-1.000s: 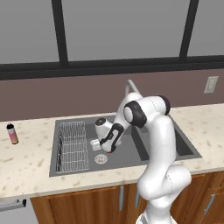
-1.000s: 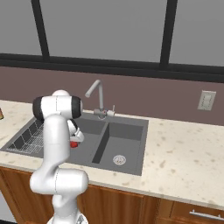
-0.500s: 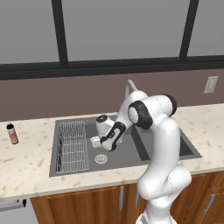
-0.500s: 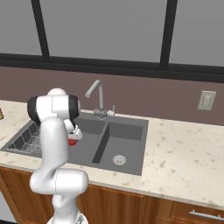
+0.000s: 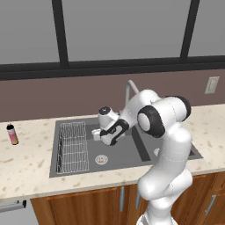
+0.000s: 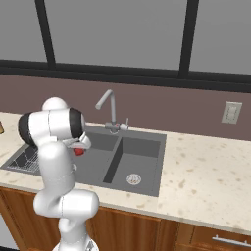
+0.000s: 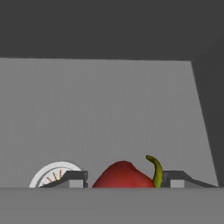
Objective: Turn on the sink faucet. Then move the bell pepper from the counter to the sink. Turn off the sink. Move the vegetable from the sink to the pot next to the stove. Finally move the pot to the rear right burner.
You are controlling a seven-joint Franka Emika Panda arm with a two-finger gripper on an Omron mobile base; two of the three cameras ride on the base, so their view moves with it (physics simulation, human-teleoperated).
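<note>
I've got the gripper over the sink, 2 fingers clamped on the bell pepper, green stem up, round drain just beside it on the basin floor

Even, soft rendered light — faint shadows, no glare; pictures slightly soft, no edge distortion.

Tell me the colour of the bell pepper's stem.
Yellow-green, curling off the red bell pepper; clearest in the hand view.
</note>
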